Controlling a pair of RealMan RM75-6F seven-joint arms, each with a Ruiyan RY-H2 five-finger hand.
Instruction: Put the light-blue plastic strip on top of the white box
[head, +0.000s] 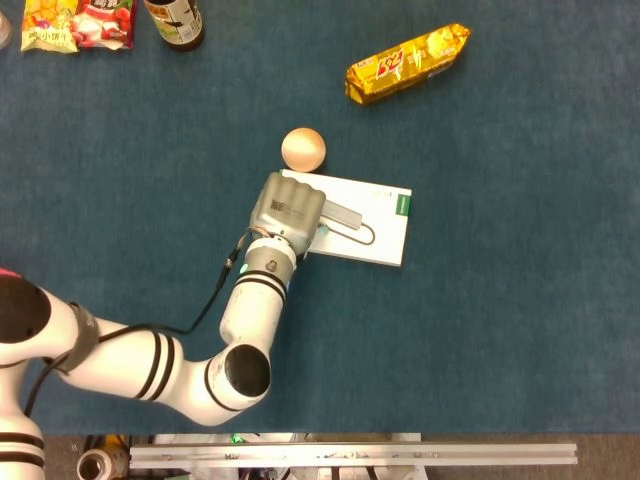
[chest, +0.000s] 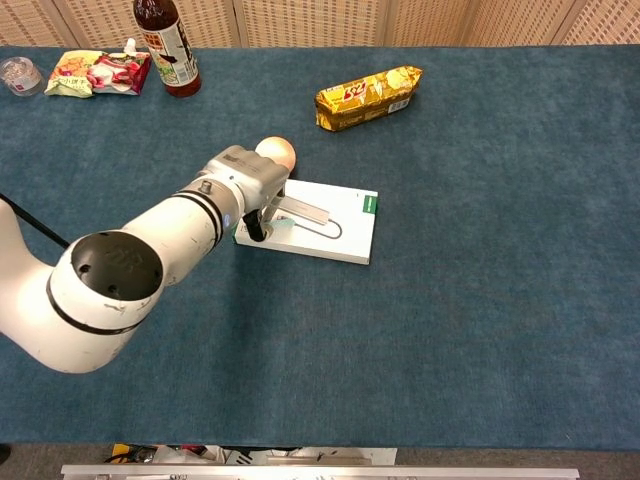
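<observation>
Head view | left hand (head: 288, 208) curled over flat rectangular white box (head: 372, 222) left end | grasp unclear, strip (chest: 283, 222) mostly hidden | round egg (head: 303, 148) touching box

Box (head: 365, 222) near mid-table (head: 520, 300), flat. Left hand (head: 287, 208) over the box's left end; strip (chest: 283, 222) under the hand, on the box top. Ball (head: 303, 148) just behind the box's left corner. Snack pack (head: 407, 62) farther back, to the right. Bottle (chest: 166, 48) and bag (chest: 98, 72) at the far left edge, bag left of bottle.
</observation>
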